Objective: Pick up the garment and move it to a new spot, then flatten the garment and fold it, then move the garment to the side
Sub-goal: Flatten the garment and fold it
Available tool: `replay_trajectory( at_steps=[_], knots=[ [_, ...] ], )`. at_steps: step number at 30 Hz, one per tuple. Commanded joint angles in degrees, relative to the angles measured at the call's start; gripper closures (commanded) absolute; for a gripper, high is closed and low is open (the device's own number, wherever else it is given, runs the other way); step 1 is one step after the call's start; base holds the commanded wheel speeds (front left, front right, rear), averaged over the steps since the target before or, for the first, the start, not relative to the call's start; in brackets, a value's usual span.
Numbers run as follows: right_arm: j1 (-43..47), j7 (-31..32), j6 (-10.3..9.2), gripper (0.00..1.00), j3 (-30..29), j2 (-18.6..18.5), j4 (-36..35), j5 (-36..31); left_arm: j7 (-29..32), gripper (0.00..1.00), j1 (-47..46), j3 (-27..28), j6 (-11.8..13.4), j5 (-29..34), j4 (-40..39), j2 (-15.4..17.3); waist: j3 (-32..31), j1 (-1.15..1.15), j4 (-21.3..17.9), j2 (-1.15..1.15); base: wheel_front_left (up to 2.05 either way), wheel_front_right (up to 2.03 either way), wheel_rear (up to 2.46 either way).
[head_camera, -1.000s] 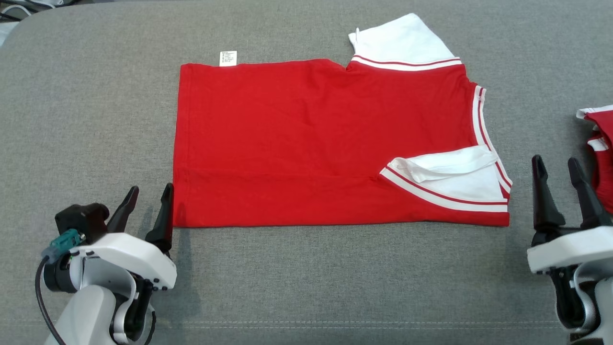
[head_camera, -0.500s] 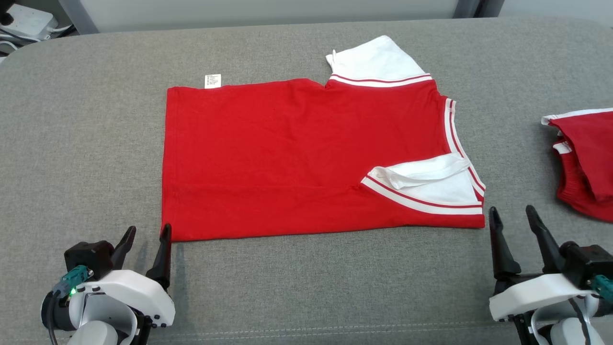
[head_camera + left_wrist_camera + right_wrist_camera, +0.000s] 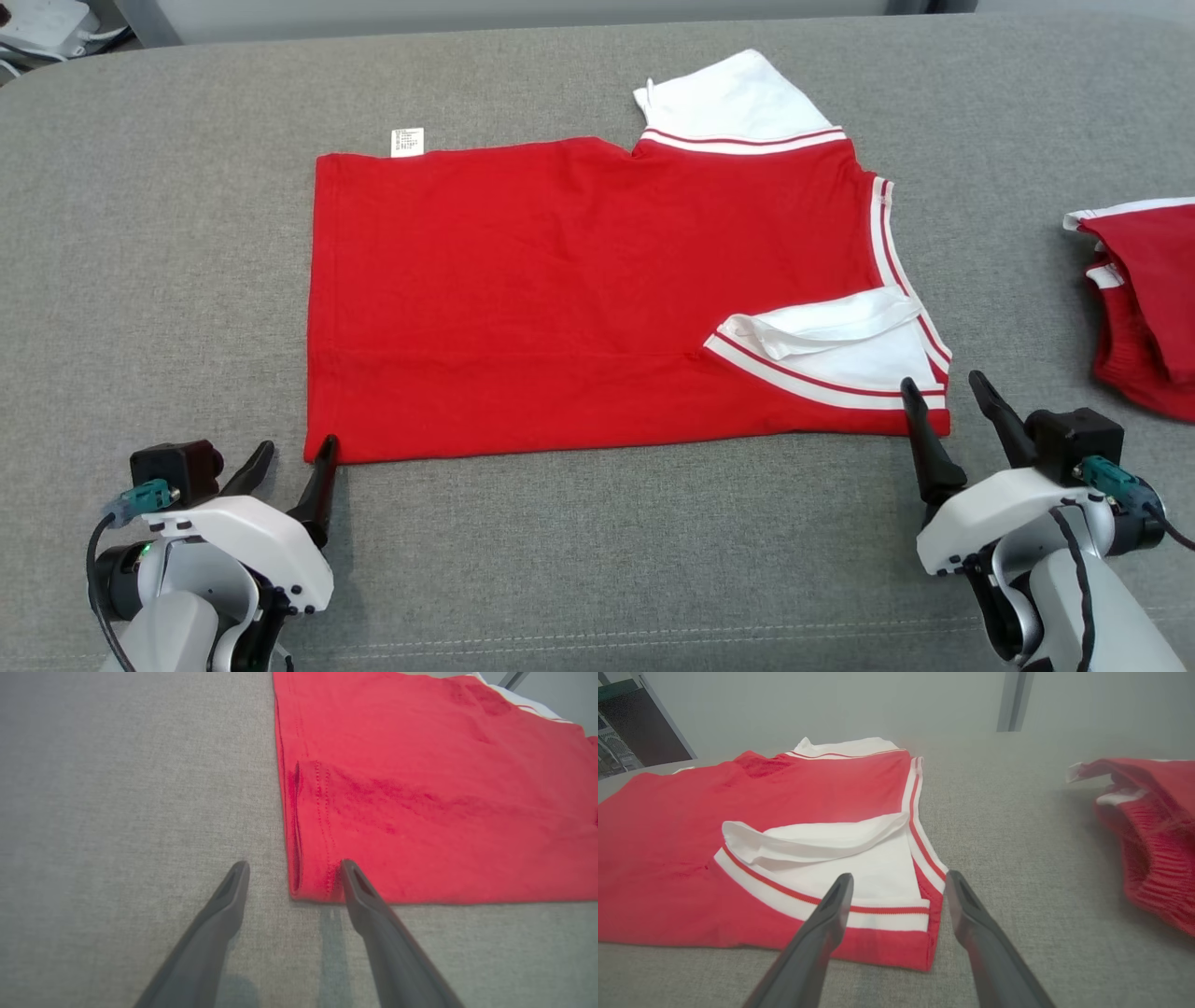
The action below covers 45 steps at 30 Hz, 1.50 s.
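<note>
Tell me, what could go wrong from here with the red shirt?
The left gripper straddles only the very corner of the shirt, so the cloth might slip out. The right gripper sits by the loosely folded sleeve and could pinch or unfold it. The other garment lies close by and might snag.

garment: soft matt red cloth, white ribbed trim | table cover: coarse grey woven fabric | left gripper fingers: matt dark plastic

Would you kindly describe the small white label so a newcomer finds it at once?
On the grey fabric table, find the red shirt with white sleeves. The small white label pokes past its far edge near the left corner: a printed rectangle, unlike the striped sleeves.
</note>
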Motion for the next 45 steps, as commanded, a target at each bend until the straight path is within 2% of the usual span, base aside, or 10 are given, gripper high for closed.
replay_trajectory(
  at_steps=[1,11,14,15,16,18,41,42,43,45],
  knots=[
    [-2.4,-0.4,0.01,0.00,1.8,-0.8,0.6,-0.9,0.3,0.00,-3.2,1.7,-0.8,-1.0,0.3,1.2,0.7,0.00,0.2,0.00,0.00,0.00,0.00],
    [-7.8,3.1,0.01,0.00,0.2,0.8,9.9,-3.9,3.2,0.00,-7.2,0.5,-4.7,-3.9,7.1,-0.5,2.0,0.00,0.5,0.00,0.00,0.00,0.00],
    [-8.4,4.2,0.01,0.00,0.1,1.4,11.4,-3.8,4.4,1.00,-7.6,0.0,-5.8,-4.8,8.5,-0.7,2.1,0.00,0.4,0.00,0.00,0.00,0.00],
    [-8.4,4.2,0.01,0.00,0.1,1.4,11.4,-3.8,4.4,1.00,-7.6,0.0,-5.8,-4.8,8.5,-0.7,2.1,0.00,0.4,0.00,0.00,0.00,0.00],
    [-8.6,4.3,0.01,0.20,-0.1,1.5,11.8,-3.9,4.8,1.00,-7.5,-0.2,-6.1,-5.3,8.7,-0.8,2.1,0.00,0.4,0.00,0.00,0.00,0.00],
    [-8.7,4.2,0.01,1.00,-0.4,1.8,12.1,-3.4,5.4,1.00,-7.4,-0.6,-6.5,-5.5,9.0,-0.6,2.1,0.00,0.5,0.00,0.00,0.00,0.00],
    [10.2,15.6,0.01,1.00,-2.4,0.9,-13.2,8.8,11.6,1.00,4.0,1.4,-3.1,-10.3,-4.7,5.9,-0.4,0.00,2.5,0.00,0.00,0.00,0.00],
    [10.8,15.4,0.01,0.73,-2.9,1.1,-14.6,8.6,12.0,0.72,4.3,1.6,-2.7,-10.7,-5.3,5.8,-0.4,0.00,2.5,0.00,0.00,0.00,0.00],
    [11.4,15.9,0.01,0.00,-3.1,1.2,-15.4,7.8,11.9,0.00,4.4,1.5,-2.1,-10.3,-6.0,6.0,-0.4,0.00,2.4,0.00,0.00,0.00,0.00],
    [12.1,15.8,0.01,0.00,-3.8,1.6,-17.0,7.0,11.8,0.00,4.6,1.5,-1.2,-10.1,-7.0,5.7,-0.4,0.00,2.4,0.00,0.00,0.00,0.00]
  ],
)
